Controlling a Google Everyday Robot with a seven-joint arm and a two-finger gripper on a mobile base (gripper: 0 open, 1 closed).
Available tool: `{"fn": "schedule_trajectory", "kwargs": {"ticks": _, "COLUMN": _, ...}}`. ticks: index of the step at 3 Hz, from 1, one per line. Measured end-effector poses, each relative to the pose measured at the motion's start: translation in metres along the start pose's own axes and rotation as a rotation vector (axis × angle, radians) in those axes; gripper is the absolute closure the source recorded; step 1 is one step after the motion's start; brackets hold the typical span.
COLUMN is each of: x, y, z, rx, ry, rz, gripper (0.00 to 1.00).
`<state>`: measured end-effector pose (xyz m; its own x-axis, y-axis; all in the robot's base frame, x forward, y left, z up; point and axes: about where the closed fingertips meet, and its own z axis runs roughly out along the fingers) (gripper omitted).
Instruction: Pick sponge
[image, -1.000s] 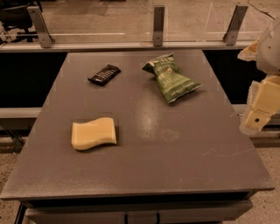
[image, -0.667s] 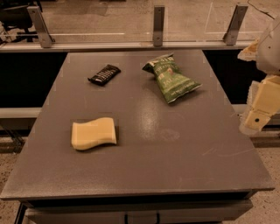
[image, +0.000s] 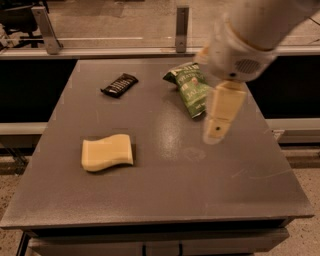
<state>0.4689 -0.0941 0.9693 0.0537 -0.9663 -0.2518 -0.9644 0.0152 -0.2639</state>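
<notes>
The sponge (image: 107, 152) is a pale yellow foam block with wavy edges. It lies flat on the left front part of the grey table (image: 165, 195). My gripper (image: 218, 131) hangs from the white arm at the upper right. It is above the table's middle right, well to the right of the sponge and apart from it. It holds nothing that I can see.
A green chip bag (image: 191, 89) lies at the back, partly behind the gripper. A dark candy bar (image: 119, 85) lies at the back left. A rail with metal posts (image: 182, 27) runs behind the table.
The arm has swung in from the right edge to over the table's middle right. The sponge, bag and candy bar lie as before.
</notes>
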Motion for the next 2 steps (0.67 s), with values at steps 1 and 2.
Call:
{"fn": "schedule_trajectory", "kwargs": {"ticks": 1, "x": -0.106, "y": -0.001, "z": 0.047, "rx": -0.078, "ry": -0.091, "rz": -0.187, "gripper": 0.00}}
{"fn": "schedule_trajectory", "kwargs": {"ticks": 2, "x": -0.177, "y": 0.008, "z": 0.105, "rx": -0.183, "ry": -0.097, "rz": -0.268, "gripper": 0.00}}
